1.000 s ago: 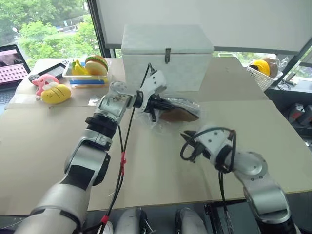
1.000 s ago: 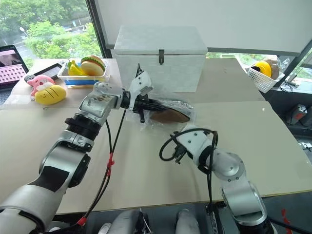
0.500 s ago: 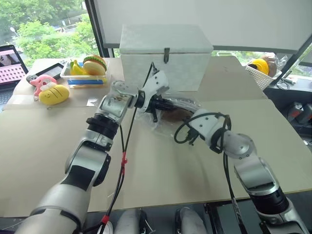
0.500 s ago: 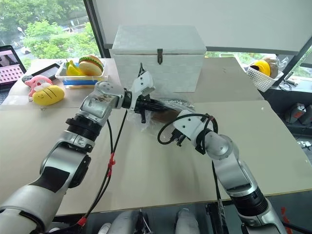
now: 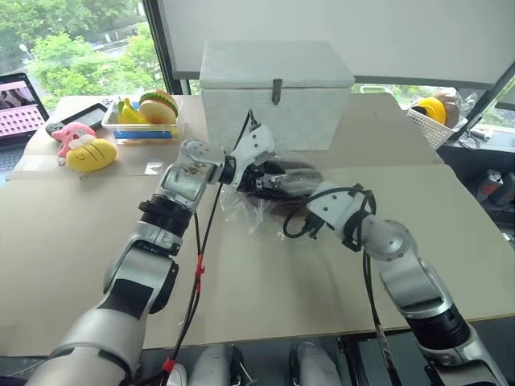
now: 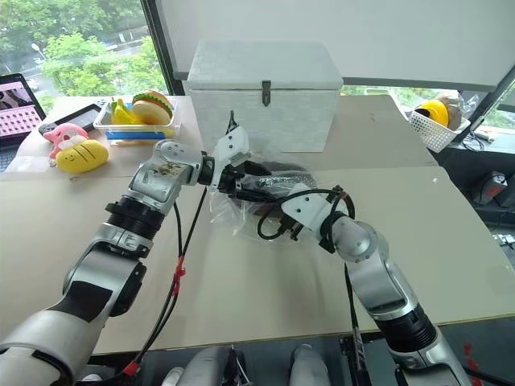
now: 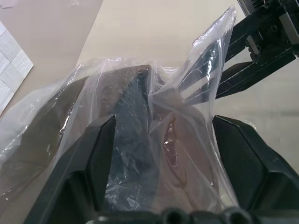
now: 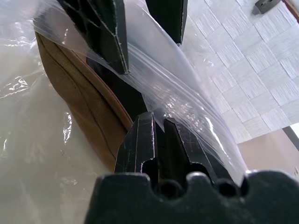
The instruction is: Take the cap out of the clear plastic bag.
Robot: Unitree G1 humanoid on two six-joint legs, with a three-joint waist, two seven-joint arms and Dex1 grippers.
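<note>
Film from the clear plastic bag (image 8: 187,93) is pinched in my right gripper's (image 8: 161,128) closed fingers; the left gripper's (image 7: 159,140) fingers stand wide around the bagged cap (image 7: 135,116). I worry the thin film slips free or tears.

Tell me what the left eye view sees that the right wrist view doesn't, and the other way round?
Left eye view: a toy burger, a yellow plush, a laptop and a basket around the work spot. Right wrist view: up close, the right gripper shut, pinching the film of the clear plastic bag. Both: the bag, the brown cap inside it, the open left gripper and the white box.
</note>
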